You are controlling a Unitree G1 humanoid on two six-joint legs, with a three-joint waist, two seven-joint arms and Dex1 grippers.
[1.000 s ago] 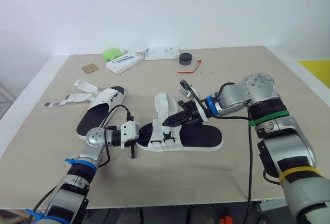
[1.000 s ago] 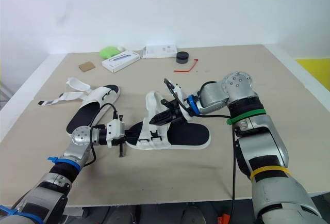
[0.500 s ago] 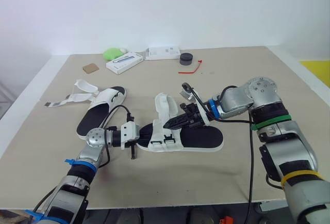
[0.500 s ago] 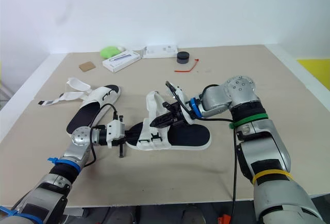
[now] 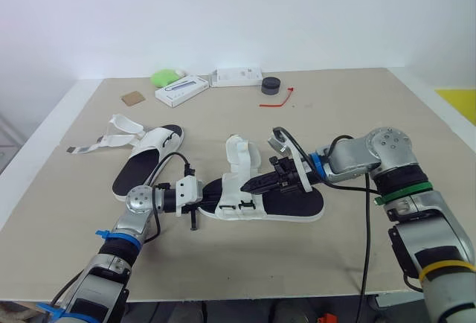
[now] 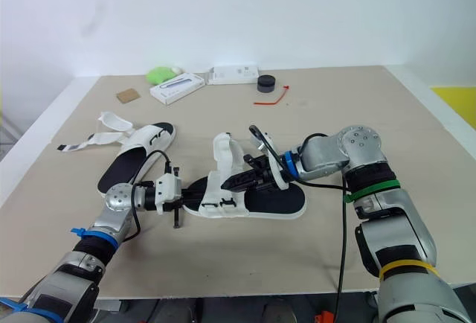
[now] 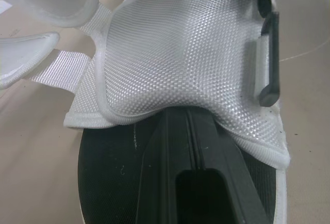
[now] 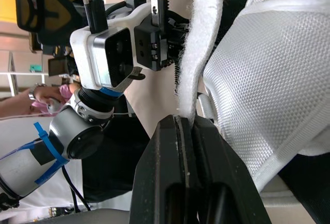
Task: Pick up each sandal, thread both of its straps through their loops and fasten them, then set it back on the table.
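The near sandal (image 5: 286, 200), black sole and white mesh upper, lies in the middle of the table. My left gripper (image 5: 205, 192) is shut on its toe end; the left wrist view has the fingers (image 7: 175, 152) closed flat over the black sole below the mesh upper (image 7: 180, 53). From the right, my right gripper (image 5: 251, 185) reaches over the sole and is shut on a white strap (image 8: 198, 53) beside the upper. A second sandal (image 5: 149, 155) lies at the left with its straps (image 5: 111, 133) spread loose.
Along the far side lie a white box (image 5: 181, 90), a green object (image 5: 165, 77), another white box (image 5: 238, 76), a black round piece (image 5: 270, 85), a red tie (image 5: 277, 100) and a brown square (image 5: 132, 97).
My right gripper has moved a little nearer to me with the strap in it. The left gripper has kept its hold.
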